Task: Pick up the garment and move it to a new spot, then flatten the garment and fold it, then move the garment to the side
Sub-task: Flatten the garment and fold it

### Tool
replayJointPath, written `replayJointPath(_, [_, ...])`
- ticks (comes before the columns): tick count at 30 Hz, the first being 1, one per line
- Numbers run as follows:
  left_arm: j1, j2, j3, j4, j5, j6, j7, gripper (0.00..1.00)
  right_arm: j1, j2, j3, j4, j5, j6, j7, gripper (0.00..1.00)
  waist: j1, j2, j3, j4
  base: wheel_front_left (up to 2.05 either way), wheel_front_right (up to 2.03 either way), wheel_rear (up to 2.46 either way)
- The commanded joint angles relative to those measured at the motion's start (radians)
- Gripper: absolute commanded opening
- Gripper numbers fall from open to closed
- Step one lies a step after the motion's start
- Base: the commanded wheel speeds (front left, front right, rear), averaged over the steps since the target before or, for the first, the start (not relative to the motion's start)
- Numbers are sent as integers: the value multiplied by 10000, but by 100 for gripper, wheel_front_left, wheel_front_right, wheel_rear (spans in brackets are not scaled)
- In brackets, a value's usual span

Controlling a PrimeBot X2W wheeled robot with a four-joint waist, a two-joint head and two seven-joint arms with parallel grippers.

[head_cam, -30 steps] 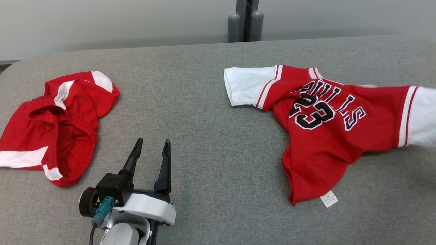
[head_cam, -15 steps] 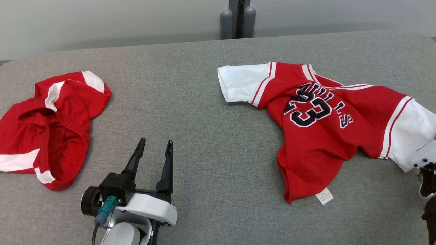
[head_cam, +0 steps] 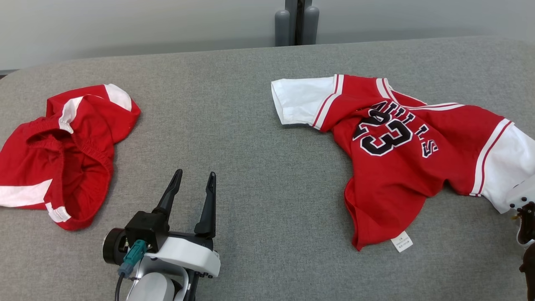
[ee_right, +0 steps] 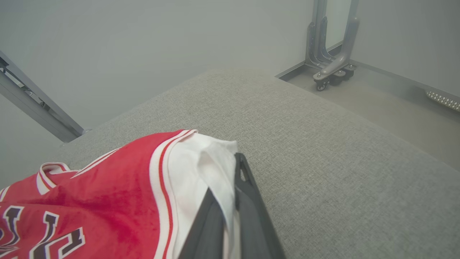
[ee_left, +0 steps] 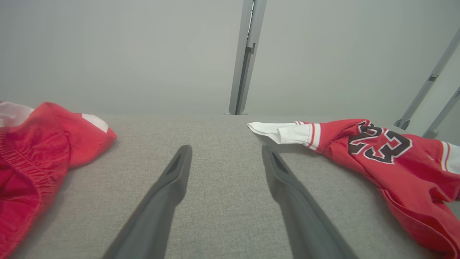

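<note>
A red jersey with "23" and white sleeves lies crumpled on the right half of the grey padded table. In the right wrist view my right gripper is shut on the edge of the jersey's right white sleeve, low over the table. That arm's wrist shows at the head view's right edge, beside the same sleeve. My left gripper hovers open and empty at the lower left-centre, well left of the jersey. Its fingers point at the far edge.
Crumpled red shorts with white stripes lie at the table's left side, left of the left gripper. A grey post stands behind the far edge. A wheeled frame stands on the floor beyond the table's right end.
The jersey's right sleeve, stretched out and blurred a second ago, has come down toward the table. The right wrist has entered the head view at the right edge. The left gripper has barely moved.
</note>
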Motion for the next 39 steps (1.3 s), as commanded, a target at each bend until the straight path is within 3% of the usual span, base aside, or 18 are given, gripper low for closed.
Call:
replayJointPath(1, [-154, 39, -6, 5, -23, -49, -16, 100, 75, -37, -34, 0, -58, 20, -81, 0, 0, 0, 9, 11, 0, 0, 0])
replayJointPath(17, [-221, 39, 1, 9, -17, -37, -16, 100, -1, 20, -449, 53, -396, 18, -82, 0, 0, 0, 110, 36, 0, 0, 0])
replayJointPath(18, [-225, 39, 7, 16, -12, -33, -16, 100, 29, -46, -519, -93, -471, 18, -82, 43, 0, 0, 116, 33, 0, 0, 0])
replayJointPath(19, [-229, 38, 8, 27, -9, -32, -16, 100, 58, -11, -587, -143, -474, 18, -81, 100, 0, 0, 116, 32, 0, 0, 0])
replayJointPath(29, [-151, 41, 91, 62, -82, 34, -16, 100, 183, 700, -182, -1433, -287, 20, -73, 100, 0, 0, -157, -83, 0, 0, 0])
replayJointPath(34, [-53, 39, 329, -102, -84, 112, -16, 100, 920, 1163, 1521, -3368, 669, 18, -72, 100, 0, 0, -417, -135, 0, 0, 0])
replayJointPath(39, [193, 40, 638, -419, -142, 184, -16, 100, 2478, 1216, 3448, -5968, 1736, 20, -71, 100, 0, 0, -663, -240, 0, 0, 0])
